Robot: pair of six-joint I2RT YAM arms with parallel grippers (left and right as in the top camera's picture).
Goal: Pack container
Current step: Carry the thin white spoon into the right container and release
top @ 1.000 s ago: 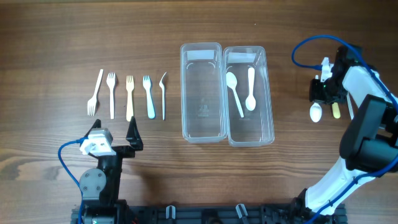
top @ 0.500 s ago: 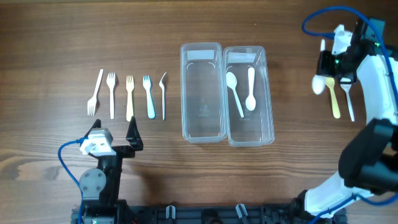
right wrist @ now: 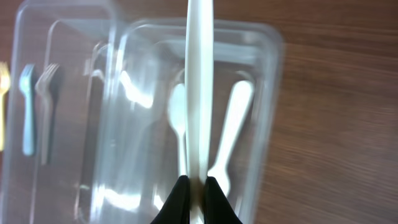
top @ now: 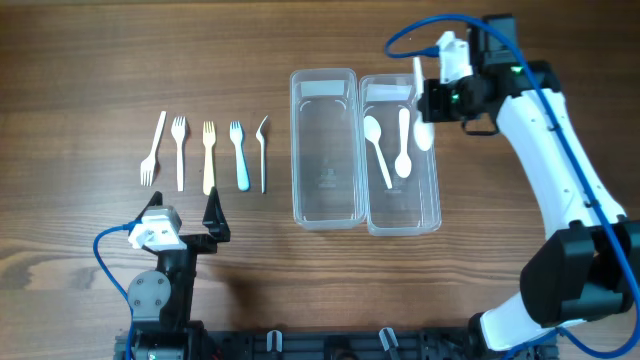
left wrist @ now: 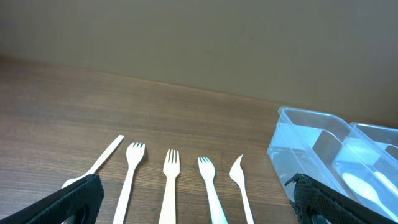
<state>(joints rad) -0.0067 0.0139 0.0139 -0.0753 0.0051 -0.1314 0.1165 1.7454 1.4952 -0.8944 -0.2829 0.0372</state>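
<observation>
Two clear containers stand side by side mid-table. The left one (top: 325, 190) is empty. The right one (top: 405, 215) holds two white spoons (top: 403, 140). My right gripper (top: 440, 100) is shut on a third white spoon (top: 424, 135) and holds it above the right container's far right edge. In the right wrist view the shut gripper (right wrist: 197, 199) pinches the spoon's handle (right wrist: 200, 93) over the container (right wrist: 272, 81). My left gripper (top: 185, 225) is open and empty near the front edge, in front of the forks; it shows the same way in the left wrist view (left wrist: 199, 211).
A row of several forks (top: 208, 157), white, yellow and light blue, lies left of the containers. They also show in the left wrist view (left wrist: 169, 186), with the containers (left wrist: 311, 143) to the right. Blue cables loop over both arms.
My right gripper has carried the white spoon leftward from the table's right side to above the right container. The left arm has not moved.
</observation>
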